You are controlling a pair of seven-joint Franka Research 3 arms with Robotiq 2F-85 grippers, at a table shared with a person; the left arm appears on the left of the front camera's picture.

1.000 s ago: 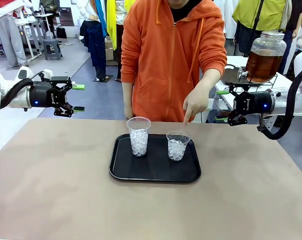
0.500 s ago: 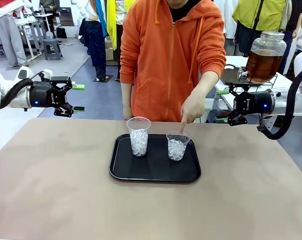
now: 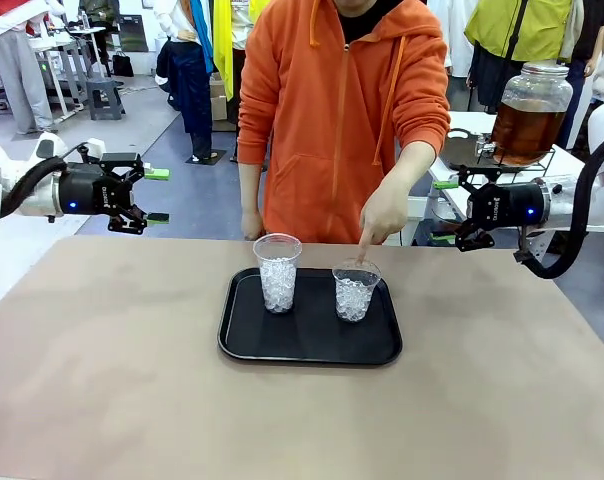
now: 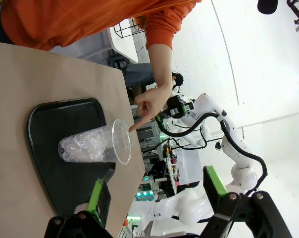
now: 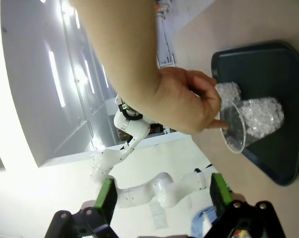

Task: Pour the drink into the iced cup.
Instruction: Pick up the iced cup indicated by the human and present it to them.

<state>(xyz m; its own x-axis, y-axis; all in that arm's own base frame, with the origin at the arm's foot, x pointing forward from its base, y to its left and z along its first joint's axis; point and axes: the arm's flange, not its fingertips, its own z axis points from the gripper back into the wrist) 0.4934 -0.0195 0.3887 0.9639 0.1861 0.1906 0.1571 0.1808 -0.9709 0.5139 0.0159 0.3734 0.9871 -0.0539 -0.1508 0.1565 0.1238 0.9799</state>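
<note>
Tan counter [image 3: 102,380] has a black tray [image 3: 282,343] sitting midway between the left gripper [image 3: 158,195] and right gripper [image 3: 443,211], likely so either arm can reach. The glass jar [image 3: 538,88] of amber drink [image 3: 522,132] stands off the counter, just behind the right gripper. Both grippers hover with jaws spread wide, holding nothing, and the person's hand [image 3: 385,212] points at the shorter iced cup [image 3: 355,291], on the right gripper's side of the taller cup [image 3: 278,272], presumably marking the pour target.

On the tray [image 3: 244,345], the left cup [image 3: 278,273] stands beside the right cup [image 3: 355,292].
</note>
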